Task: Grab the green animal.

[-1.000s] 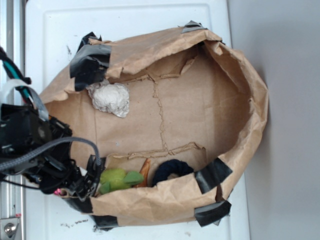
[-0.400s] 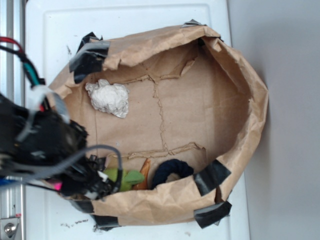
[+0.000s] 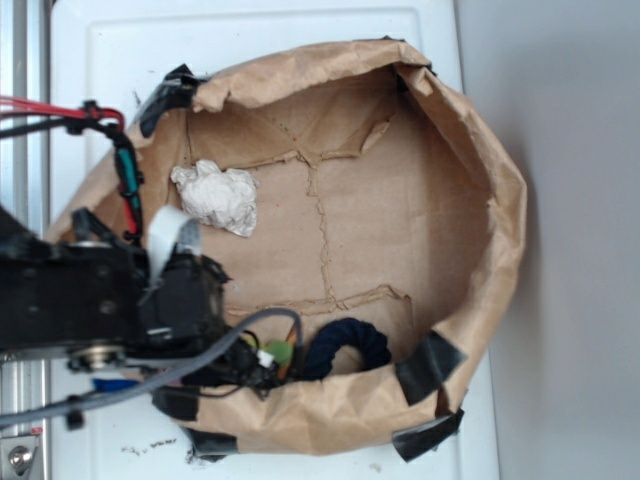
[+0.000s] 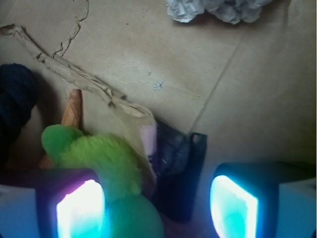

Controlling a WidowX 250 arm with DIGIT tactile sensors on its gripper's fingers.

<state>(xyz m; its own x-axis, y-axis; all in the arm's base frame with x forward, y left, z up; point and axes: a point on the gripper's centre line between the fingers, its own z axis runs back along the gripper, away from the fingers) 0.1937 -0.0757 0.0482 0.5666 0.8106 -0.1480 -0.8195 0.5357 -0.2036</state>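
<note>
Over the green animal [image 4: 106, 166], the pincer [image 4: 157, 206], spread wide, has moved in since earlier.

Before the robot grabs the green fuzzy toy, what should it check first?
1. Gripper open: ok, both pads apart.
2. Green animal between the pads: not ok, it sits toward the left pad, partly in front of it.
3. Dark rope ring clear of the gripper: ok, it lies beside the toy, outside the pads.
4. White wad out of the way: ok, far up the bag.
5. Paper bag wall clear of the arm: cannot tell.
</note>
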